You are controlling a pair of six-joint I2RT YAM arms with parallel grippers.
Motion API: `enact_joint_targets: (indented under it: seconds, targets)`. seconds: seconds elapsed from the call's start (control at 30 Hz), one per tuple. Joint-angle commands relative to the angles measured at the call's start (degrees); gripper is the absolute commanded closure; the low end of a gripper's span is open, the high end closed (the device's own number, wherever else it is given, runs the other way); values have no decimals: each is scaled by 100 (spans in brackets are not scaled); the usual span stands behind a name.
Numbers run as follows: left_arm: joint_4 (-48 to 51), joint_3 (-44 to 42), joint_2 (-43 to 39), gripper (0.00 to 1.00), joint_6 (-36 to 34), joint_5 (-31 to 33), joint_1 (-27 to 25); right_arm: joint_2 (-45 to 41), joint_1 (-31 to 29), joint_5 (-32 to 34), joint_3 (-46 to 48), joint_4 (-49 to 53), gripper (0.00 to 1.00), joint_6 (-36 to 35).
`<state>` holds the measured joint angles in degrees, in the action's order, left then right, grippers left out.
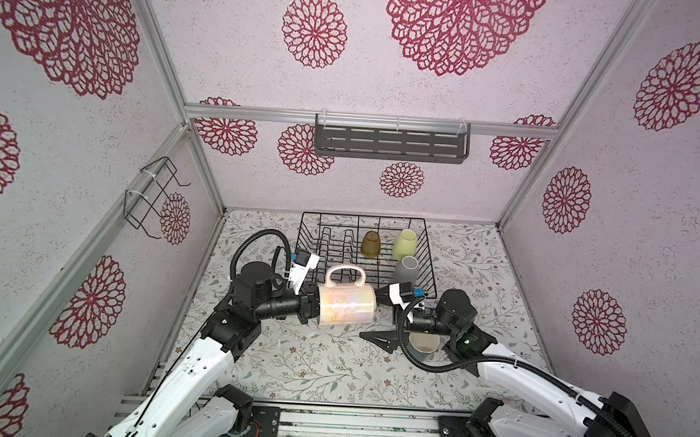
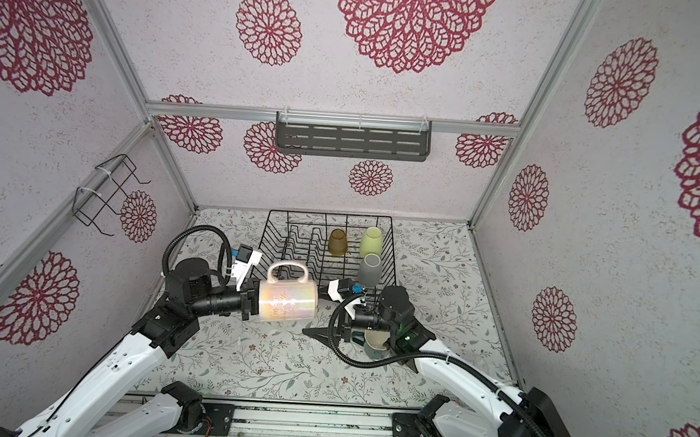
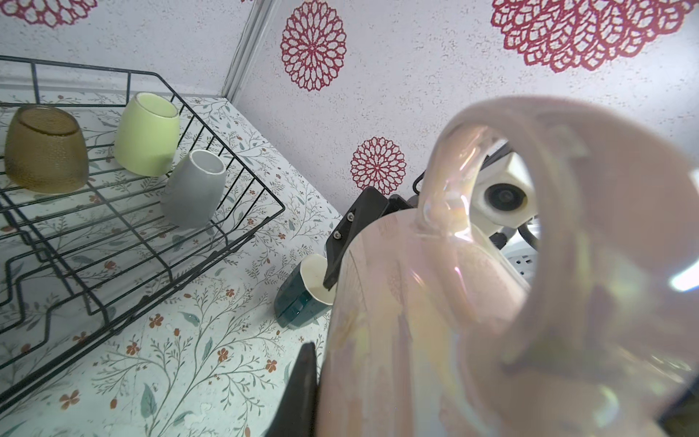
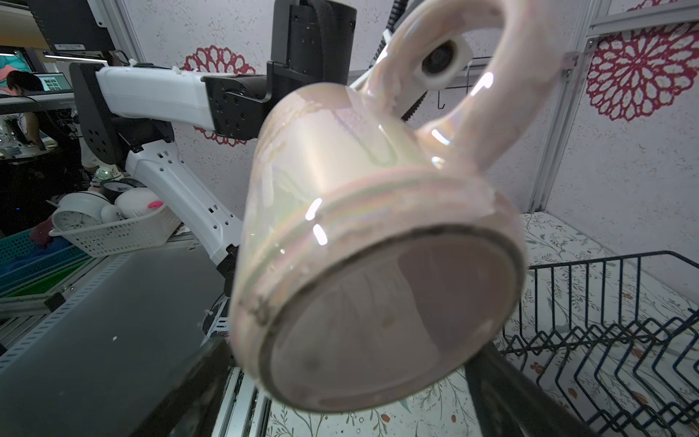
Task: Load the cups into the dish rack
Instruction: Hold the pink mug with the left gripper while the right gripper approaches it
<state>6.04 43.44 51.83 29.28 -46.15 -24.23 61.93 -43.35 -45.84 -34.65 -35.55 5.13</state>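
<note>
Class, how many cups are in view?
5. In the dish rack: amber glass, lime-yellow tumbler, grey tumbler. In the left gripper: pearly pink mug. On the table: dark teal mug. Others may be hidden.

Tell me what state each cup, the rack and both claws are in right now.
pink mug, held sideways in the air.
left gripper, shut on the pink mug's rim.
right gripper, open at the mug's base.
amber glass, standing in the dish rack.
lime tumbler, standing in the rack.
grey tumbler, standing in the rack.
teal mug, on the table, outside the rack.
dish rack, holding three cups.
</note>
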Motion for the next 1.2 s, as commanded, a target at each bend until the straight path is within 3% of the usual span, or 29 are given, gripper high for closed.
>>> enact_joint_targets:
  seconds: [0.0,0.27,0.5,0.73,1.17]
  targets:
    - [-438,50,103,100,36,-340,-11,-180,-176,-21,-147,-765,1,-120]
    - [-485,-12,119,100,-89,-389,1,-243,-179,71,-298,-436,1,-266]
    - [-588,-81,180,100,-81,-397,-1,-53,-188,-197,-447,-925,1,281]
    - [-930,-214,125,100,41,-334,3,361,-268,-372,-736,-772,1,546]
    - [-983,-134,-47,100,-49,-90,6,1038,-458,-67,-1138,-1088,7,1545]
